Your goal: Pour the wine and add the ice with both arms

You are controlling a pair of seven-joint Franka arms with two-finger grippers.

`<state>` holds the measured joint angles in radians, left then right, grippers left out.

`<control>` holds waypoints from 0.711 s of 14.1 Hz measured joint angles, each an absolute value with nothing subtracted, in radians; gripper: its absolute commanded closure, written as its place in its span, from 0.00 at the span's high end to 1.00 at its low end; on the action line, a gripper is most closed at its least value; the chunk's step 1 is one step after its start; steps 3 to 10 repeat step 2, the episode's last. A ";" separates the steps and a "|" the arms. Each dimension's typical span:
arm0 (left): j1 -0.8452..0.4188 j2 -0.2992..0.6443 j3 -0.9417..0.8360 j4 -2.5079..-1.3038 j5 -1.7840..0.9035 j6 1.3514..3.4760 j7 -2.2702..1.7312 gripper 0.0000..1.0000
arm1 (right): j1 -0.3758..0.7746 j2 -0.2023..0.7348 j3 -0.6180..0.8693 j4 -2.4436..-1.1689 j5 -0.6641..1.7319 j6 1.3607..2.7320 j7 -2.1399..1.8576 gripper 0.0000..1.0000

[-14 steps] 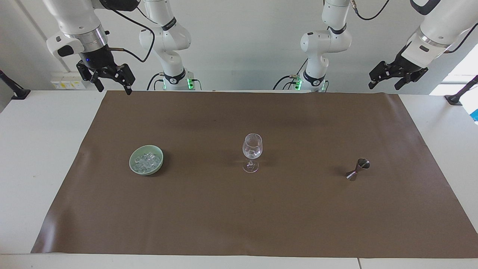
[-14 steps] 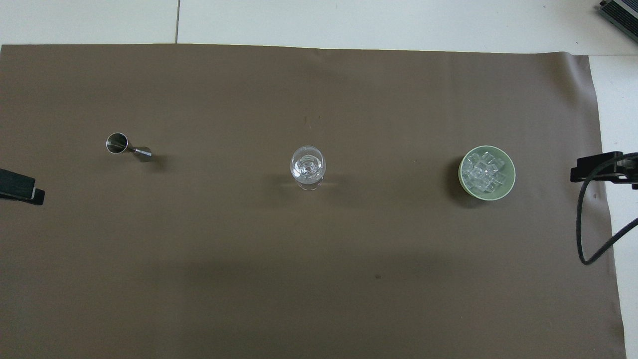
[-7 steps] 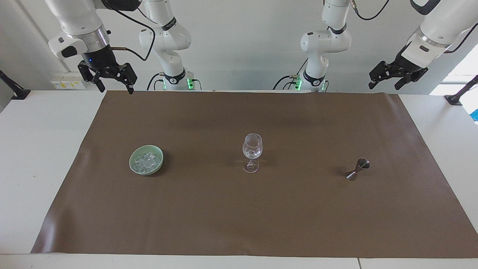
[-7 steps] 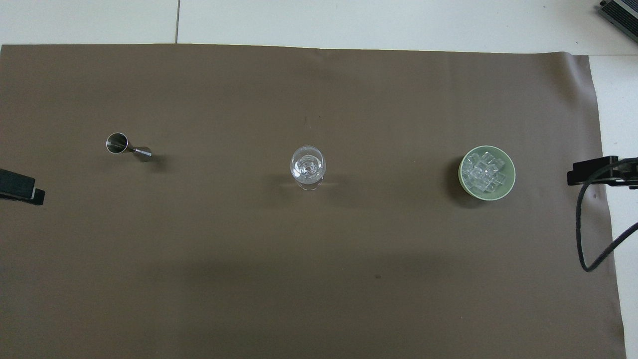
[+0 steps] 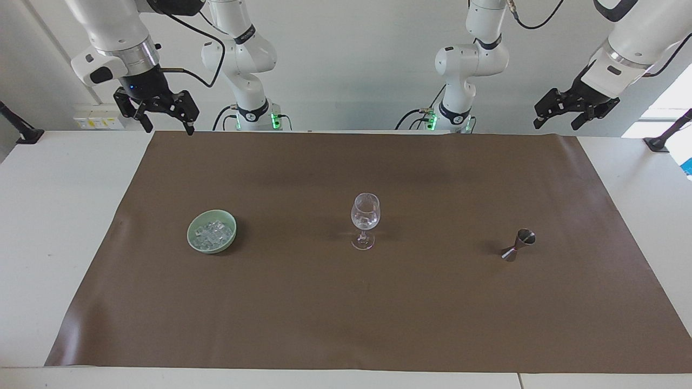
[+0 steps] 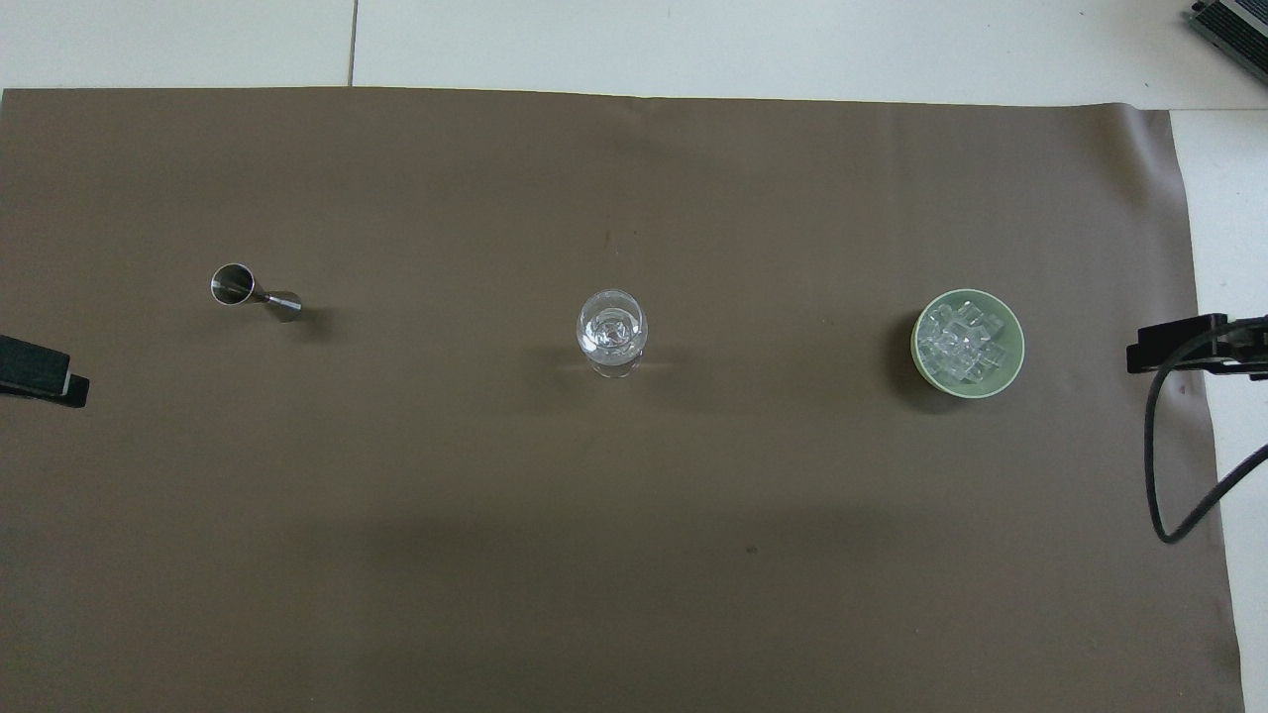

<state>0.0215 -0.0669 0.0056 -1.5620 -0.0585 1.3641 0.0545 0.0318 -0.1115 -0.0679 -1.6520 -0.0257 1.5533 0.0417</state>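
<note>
Both white jointed arms are raised at the robots' edge of the table, and neither holds anything. The right gripper (image 5: 162,111) hangs over the side edge of the brown mat (image 5: 303,319) at the right arm's end, its black fingers spread apart and empty. The left gripper (image 5: 565,111) hangs over the table edge at the left arm's end, fingers likewise parted and empty. In the overhead view only dark tips of the grippers show at the frame edges.

The ice (image 5: 212,233), a heap of small clear cubes, lies in a pale green round ceramic bowl (image 5: 193,242) toward the right arm's end of the mat. A clear stemmed wine glass (image 5: 365,219) stands upright at the mat's centre, well apart from the bowl; glints in its bowl suggest clear contents, though whether ice or liquid I cannot tell. A small steel double-cone jigger (image 5: 519,244) stands upright toward the left arm's end, about as far from the robots as the glass.

Judgement: either the work has not begun or it is finished, with the arms parked. If pouring remains, the left gripper must descend over the jigger and take its narrow waist. The tilt invites a slip. The right gripper would reach for a cube in the bowl.
</note>
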 measured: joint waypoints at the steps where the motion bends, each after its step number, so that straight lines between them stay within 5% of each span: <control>1: 0.022 -0.067 0.006 -1.562 -0.059 1.364 0.055 1.00 | 0.032 -0.112 -0.068 -1.652 -0.026 1.553 0.042 1.00; 10: 0.022 -0.067 0.006 -1.562 -0.059 1.364 0.055 1.00 | 0.032 -0.112 -0.068 -1.652 -0.026 1.553 0.042 1.00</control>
